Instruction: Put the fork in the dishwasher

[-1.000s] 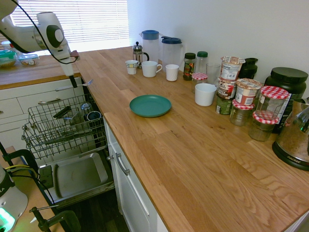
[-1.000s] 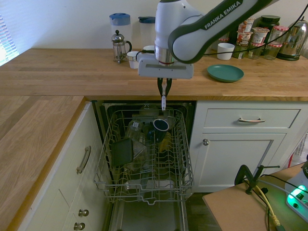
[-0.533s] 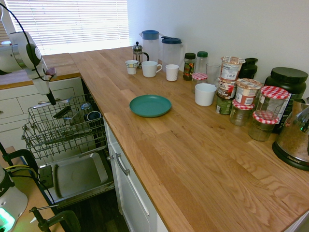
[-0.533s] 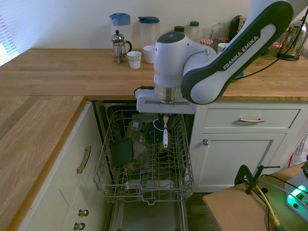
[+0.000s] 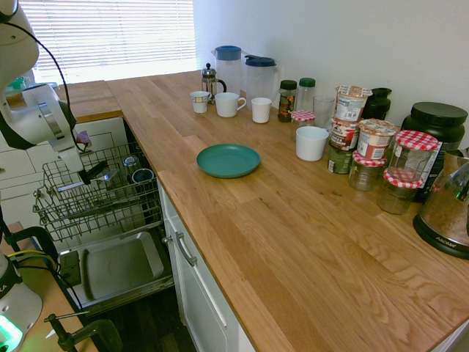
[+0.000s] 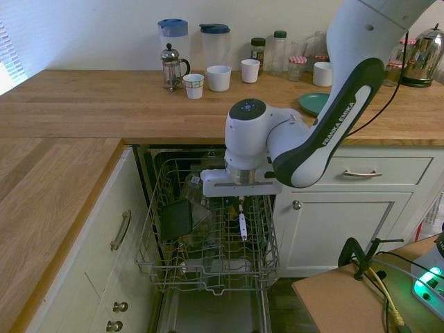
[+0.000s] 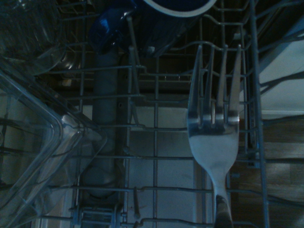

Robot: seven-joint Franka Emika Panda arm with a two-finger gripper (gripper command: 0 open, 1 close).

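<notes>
While the arm leans over the pulled-out dishwasher rack (image 6: pixel 154 260), the gripper (image 5: pixel 89 174) has its fingers closed on the fork (image 6: pixel 243 226). That fork is held above the wires, its white-looking handle showing below the gripper in the second exterior view and its four prongs showing in the wrist view. A blue mug (image 7: pixel 156 23) and a clear container (image 7: pixel 57 137) sit in the rack, along with a dark square dish (image 6: pixel 176 219). Whether the fork touches any wire is hard to tell, though it seems to hang free. A teal plate (image 5: pixel 228 160) lies on the wooden counter (image 5: pixel 242 235).
</notes>
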